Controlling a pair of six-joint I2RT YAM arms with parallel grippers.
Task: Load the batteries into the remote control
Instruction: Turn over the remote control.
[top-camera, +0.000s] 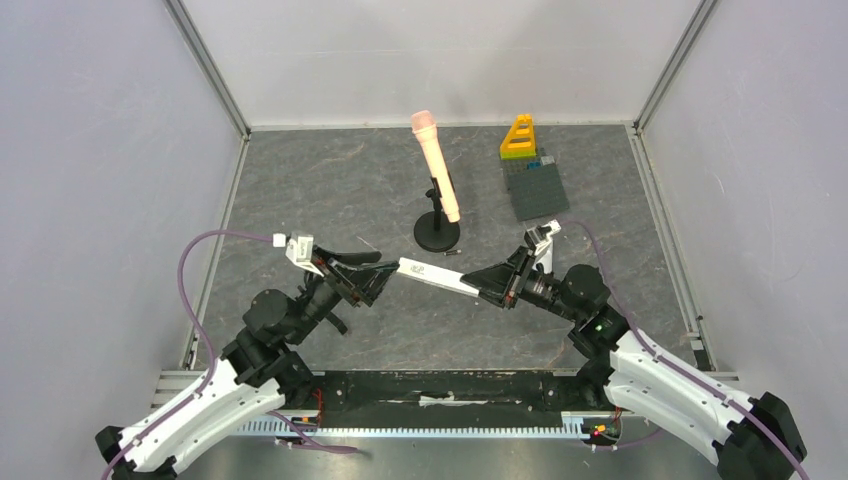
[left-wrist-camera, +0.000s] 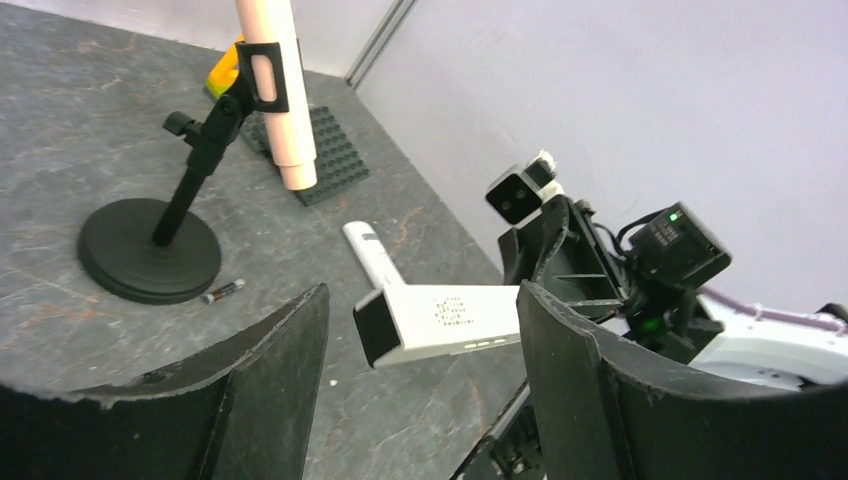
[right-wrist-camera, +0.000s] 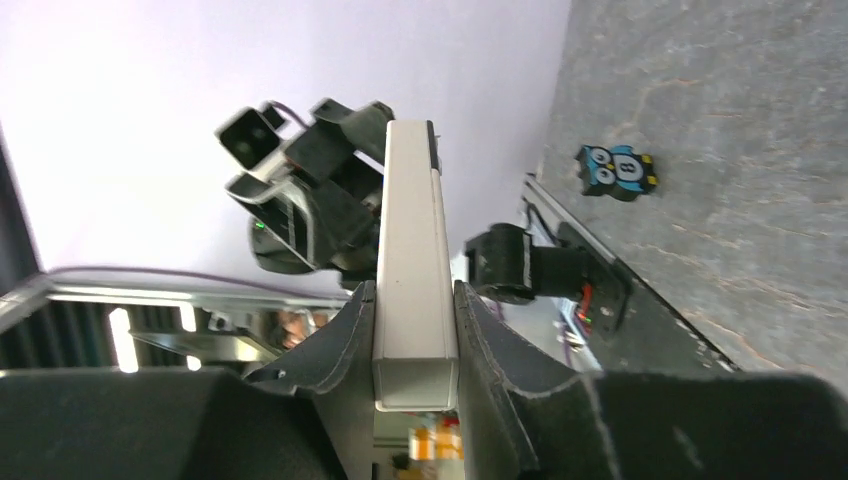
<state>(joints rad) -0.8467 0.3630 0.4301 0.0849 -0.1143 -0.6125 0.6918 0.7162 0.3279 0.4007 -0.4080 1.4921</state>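
from above, a long white box is held up off the table (top-camera: 330, 190) between the two arms. the right gripper (top-camera: 487, 289) is clamped on one end and the left gripper (top-camera: 383, 281) sits at the other. one dark battery (top-camera: 449, 254) lies on the table just beside the round base of the microphone stand (top-camera: 437, 236) — the other batteries i cannot find in any view. a grey brick plate (top-camera: 535, 188) with a yellow piece (top-camera: 518, 138) lies well apart at the back right.

left wrist view: the left fingers (left-wrist-camera: 270, 380) stand wide, one on each side of the box's dark end, touching neither face. a slim white strip (left-wrist-camera: 368, 250) lies on the table beyond, perhaps the battery cover; i cannot tell. the same battery shows near the stand's base.

right wrist view: the right fingers (right-wrist-camera: 340, 350) press both long sides of the box in a narrow, firm hold, and its body runs straight out toward the left gripper. a small blue owl figure (right-wrist-camera: 616, 171) sits on the table off to the side.

judged from this, the step in hand is presenting the box: the right arm holds it and the left gripper is empty. i can see no battery in it. next the left gripper should close on the free end of the box, as in a handover.
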